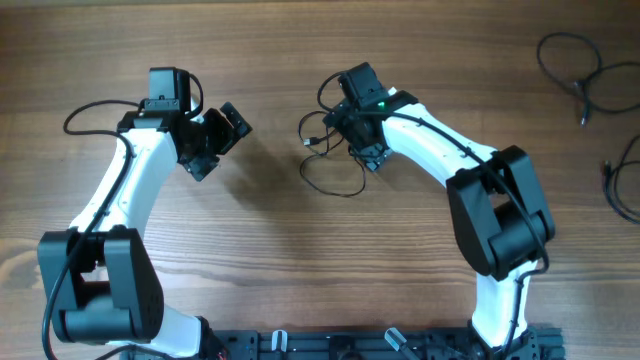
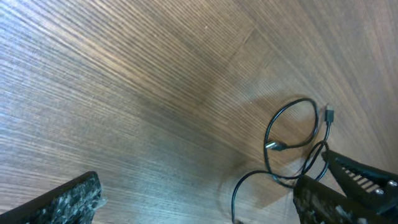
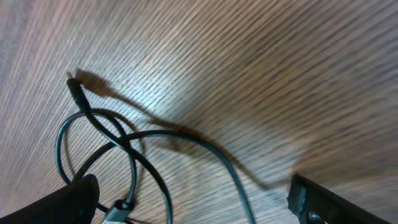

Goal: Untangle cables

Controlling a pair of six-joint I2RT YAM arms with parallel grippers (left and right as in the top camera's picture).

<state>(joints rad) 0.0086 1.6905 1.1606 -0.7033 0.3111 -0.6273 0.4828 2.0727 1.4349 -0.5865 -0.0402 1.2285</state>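
cable [image 3: 124, 142] looped between wide right gripper [image 3: 199, 205] jaws, plug [image 3: 76, 92] pointing away, seemingly unheld | left gripper [image 2: 199, 199] wide, empty | wood table [image 3: 280, 62]

Under me lies a wooden desk [image 1: 270, 250], brown, with fine dark grain running across it. My left wrist view shows a faint seam between its boards, and close up the light glares softly off the wood. A black rail [image 1: 300, 346] lines its near edge.

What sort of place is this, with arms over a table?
Likely a robotics test bench: a left arm and right arm sharing one wood-grain table, with thin black cables laid out to work on.
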